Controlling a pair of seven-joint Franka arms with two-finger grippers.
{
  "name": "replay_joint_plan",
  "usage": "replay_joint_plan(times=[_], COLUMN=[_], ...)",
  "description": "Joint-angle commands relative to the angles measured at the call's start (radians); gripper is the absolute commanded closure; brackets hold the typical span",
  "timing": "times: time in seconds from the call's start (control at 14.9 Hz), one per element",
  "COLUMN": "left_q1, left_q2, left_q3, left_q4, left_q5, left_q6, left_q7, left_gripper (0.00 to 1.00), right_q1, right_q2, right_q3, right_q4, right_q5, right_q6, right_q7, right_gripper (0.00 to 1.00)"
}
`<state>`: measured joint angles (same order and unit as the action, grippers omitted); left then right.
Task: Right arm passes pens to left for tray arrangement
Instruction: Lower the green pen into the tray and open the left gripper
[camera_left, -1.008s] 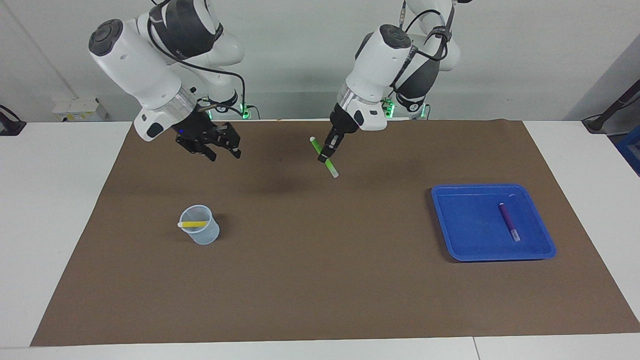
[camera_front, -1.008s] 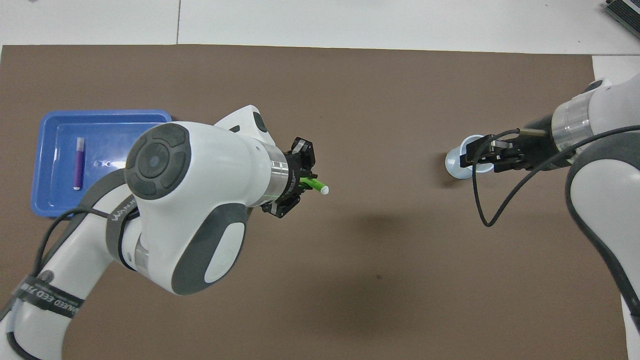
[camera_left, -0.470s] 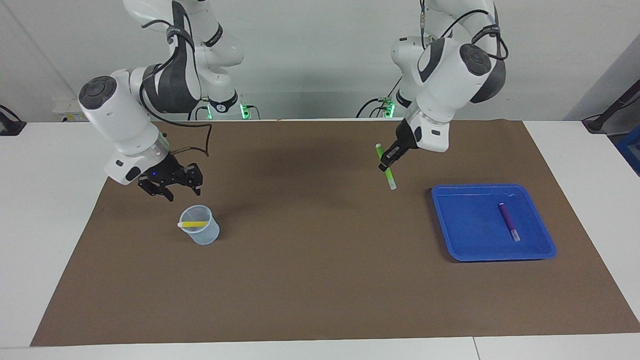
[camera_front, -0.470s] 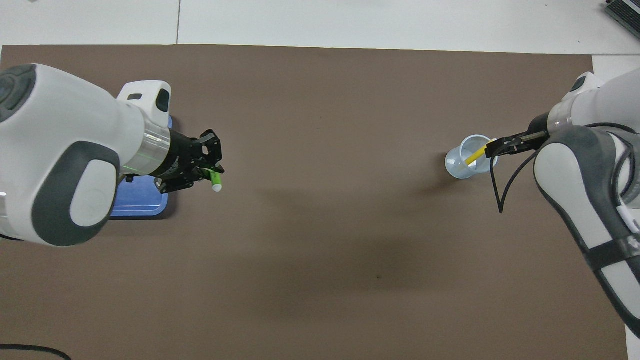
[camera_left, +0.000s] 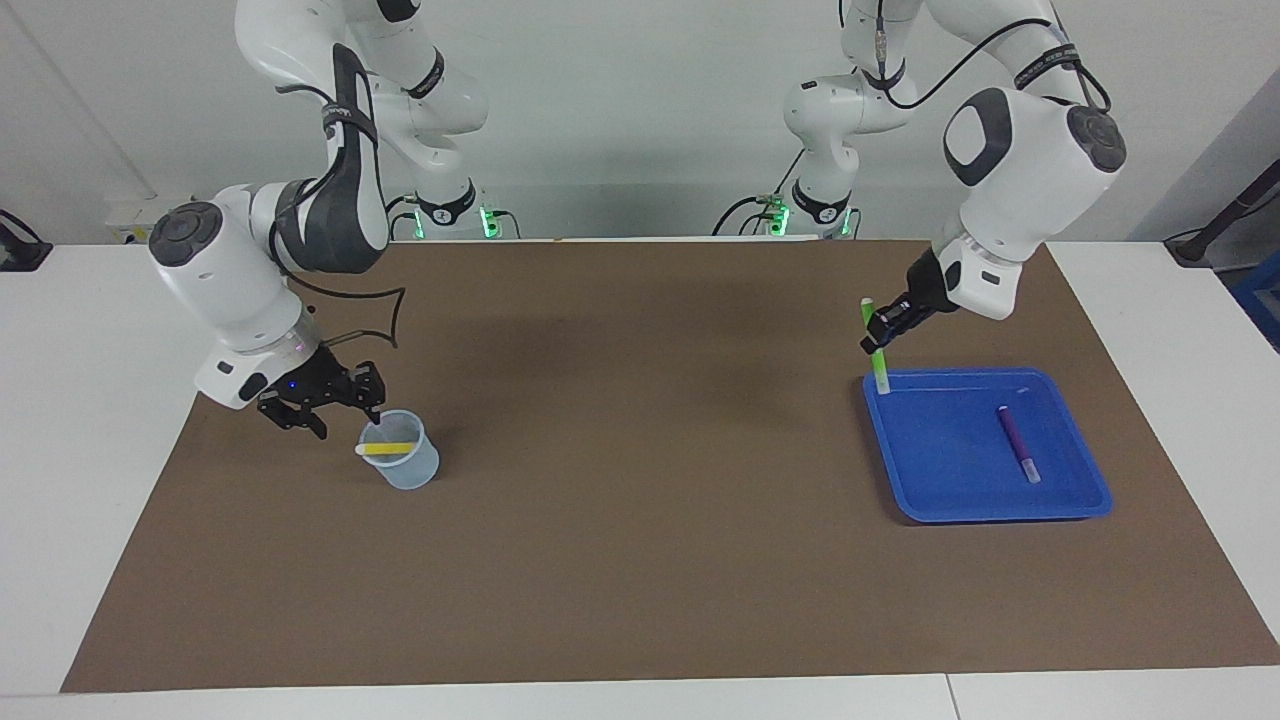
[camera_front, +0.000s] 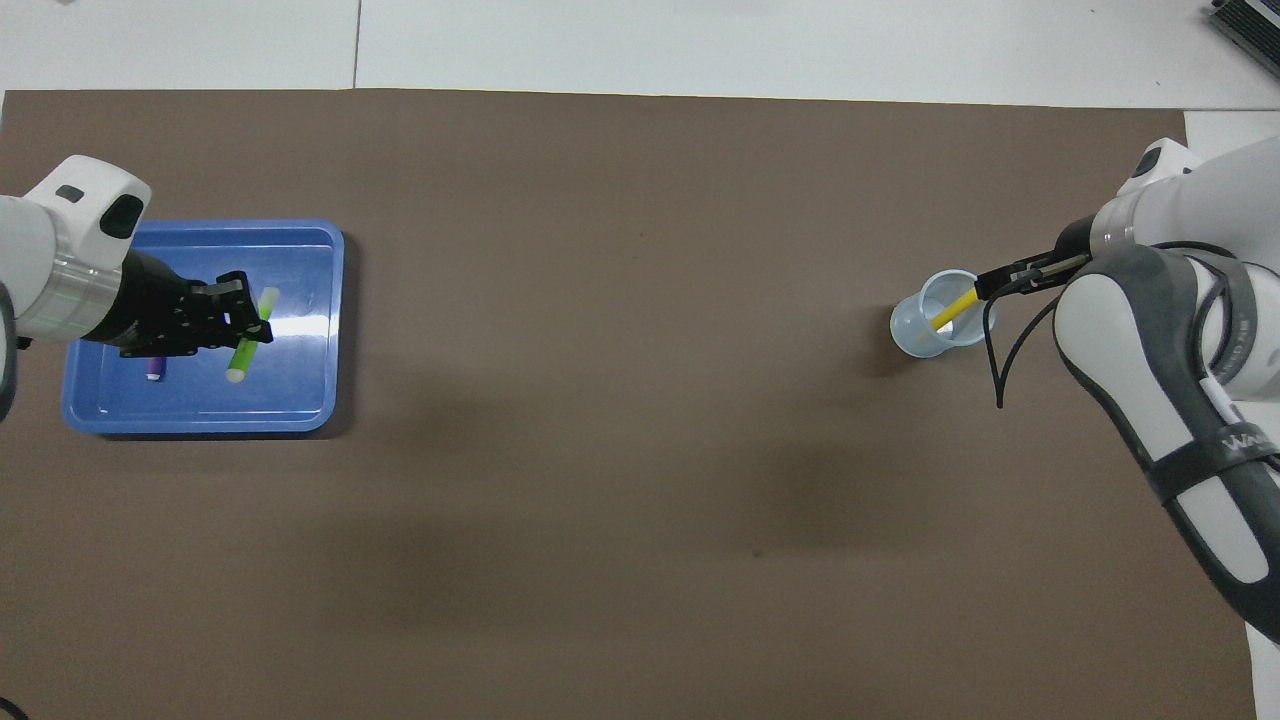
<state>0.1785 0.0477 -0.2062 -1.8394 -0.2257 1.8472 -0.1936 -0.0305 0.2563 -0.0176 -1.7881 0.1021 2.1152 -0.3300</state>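
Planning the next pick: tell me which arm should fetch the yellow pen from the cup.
Right. The right gripper hangs open beside the cup holding the yellow pen. The left gripper is shut on the green pen over the tray at its own end.

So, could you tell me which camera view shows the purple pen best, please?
The facing view: the purple pen lies fully exposed in the blue tray. In the overhead view the left gripper, holding the green pen, hides all but one end of it.
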Motion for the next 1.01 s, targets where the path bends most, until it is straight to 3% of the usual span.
replay_joint_plan(times=[0.0,0.27,0.67,0.81,0.94], left_q1=[0.059,0.076,0.156,0.174,0.174], left_q2=[-0.017,0.047,0.190,0.219,0.260], left_q3=[-0.012,-0.012,-0.012,-0.012,-0.012], left_q4=[-0.031,-0.043,-0.055,-0.054,-0.055], left_q5=[0.037,0.132,0.140,0.140,0.140], left_q6=[0.030,0.180,0.398,0.440,0.495], left_q7=[0.175,0.252,0.371,0.405,0.411], left_gripper=[1.00,1.00,1.00,1.00,1.00], right_q1=[-0.008,0.003,-0.003,-0.005,-0.006], right_q2=[0.027,0.049,0.046,0.044,0.043], right_q3=[0.011,0.012,0.013,0.013,0.011], right_q4=[0.010,0.010,0.006,0.006,0.006], right_q5=[-0.016,-0.015,-0.009,-0.009,-0.009], right_q6=[0.028,0.058,0.036,0.014,0.009], right_q7=[-0.009,-0.004,-0.004,-0.004,-0.006], right_gripper=[0.27,0.40,0.47,0.57,0.61])
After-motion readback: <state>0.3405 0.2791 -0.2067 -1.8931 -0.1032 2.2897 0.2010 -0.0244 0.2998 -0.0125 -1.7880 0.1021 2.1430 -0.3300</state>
